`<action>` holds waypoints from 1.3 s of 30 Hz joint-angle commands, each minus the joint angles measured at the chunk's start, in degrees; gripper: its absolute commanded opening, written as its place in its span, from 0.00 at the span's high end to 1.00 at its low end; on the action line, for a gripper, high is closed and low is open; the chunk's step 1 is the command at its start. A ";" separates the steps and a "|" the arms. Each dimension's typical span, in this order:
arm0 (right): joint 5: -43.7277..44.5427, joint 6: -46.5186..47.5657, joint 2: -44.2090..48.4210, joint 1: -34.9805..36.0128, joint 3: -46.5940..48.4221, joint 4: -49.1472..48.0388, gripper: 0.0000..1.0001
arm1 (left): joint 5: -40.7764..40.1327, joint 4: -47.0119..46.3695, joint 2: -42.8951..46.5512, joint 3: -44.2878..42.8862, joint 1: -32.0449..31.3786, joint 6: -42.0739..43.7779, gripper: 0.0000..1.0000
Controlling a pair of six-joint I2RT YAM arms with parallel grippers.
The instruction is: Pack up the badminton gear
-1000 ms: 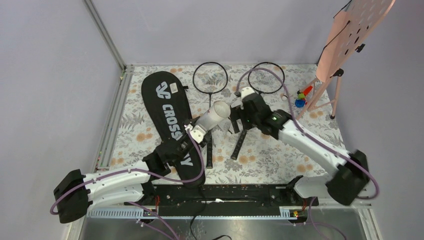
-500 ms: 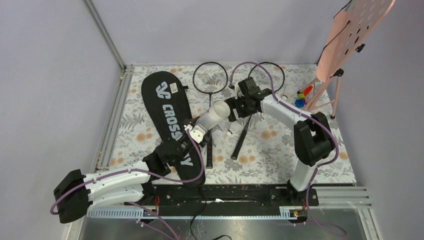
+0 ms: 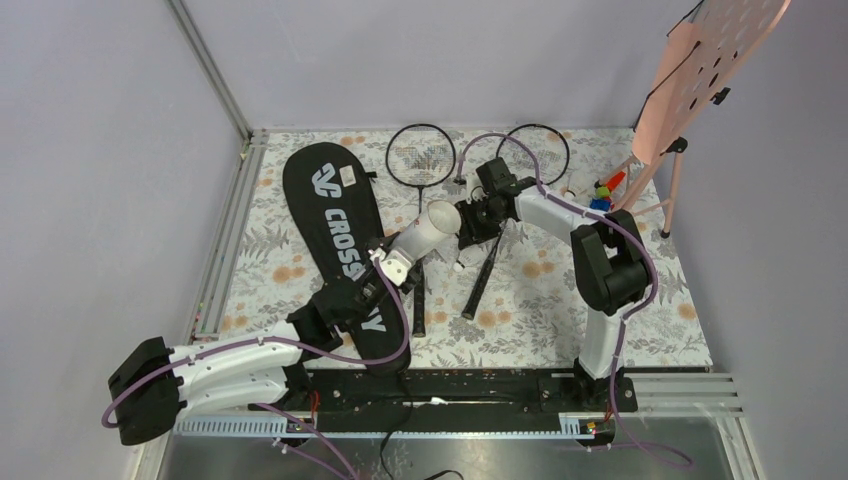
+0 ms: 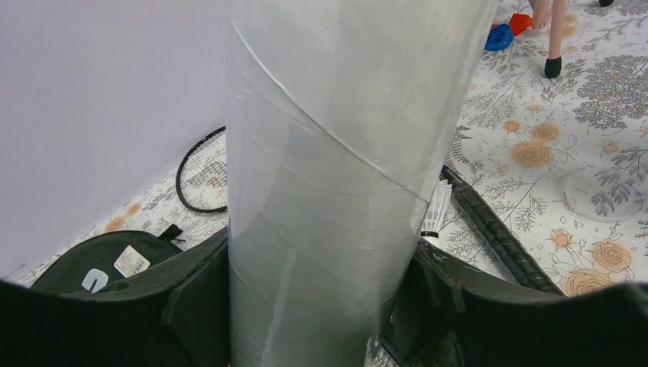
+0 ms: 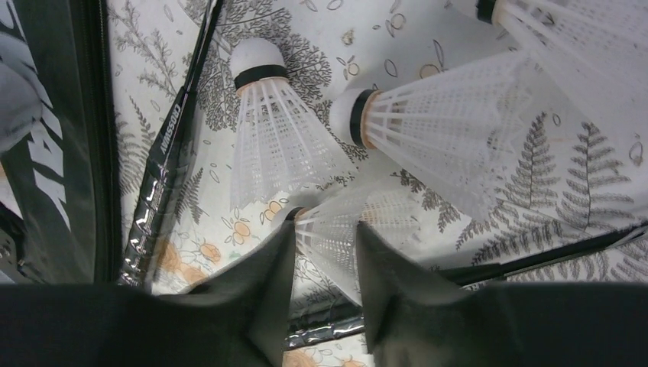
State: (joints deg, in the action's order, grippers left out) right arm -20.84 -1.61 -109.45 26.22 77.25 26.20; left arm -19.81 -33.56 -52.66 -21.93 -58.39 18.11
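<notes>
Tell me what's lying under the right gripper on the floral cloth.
The right gripper pinches one white mesh shuttlecock. Beneath, three loose shuttlecocks and a black racket handle lie on the cloth; its fingers hide the rest.

Soft, even light from above fills the top view, leaving only faint shadows on the tabletop [image 3: 540,290]. In the left wrist view the white tube [image 4: 336,176] looms close, with pale glare streaks. In the right wrist view the nearest shuttlecock [image 5: 330,229] is blurred; the others are sharp.
</notes>
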 commanded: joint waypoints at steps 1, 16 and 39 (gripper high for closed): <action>-3.86 -0.41 -0.35 -0.29 2.43 -0.37 0.73 | -1.45 3.39 -1.13 0.84 -0.15 -7.65 0.44; 5.37 -4.26 47.08 -0.28 -19.38 -12.00 1.00 | 4.49 5.38 -1.26 0.72 -0.14 -6.41 0.44; -16.52 -24.26 68.65 0.21 -28.85 -41.36 1.00 | 11.60 12.02 -4.52 -2.55 -0.16 -5.63 0.44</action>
State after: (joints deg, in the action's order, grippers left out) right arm -35.20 -24.38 -41.58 26.15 48.77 -12.93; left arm -9.80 -27.49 -56.73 -25.39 -58.39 20.14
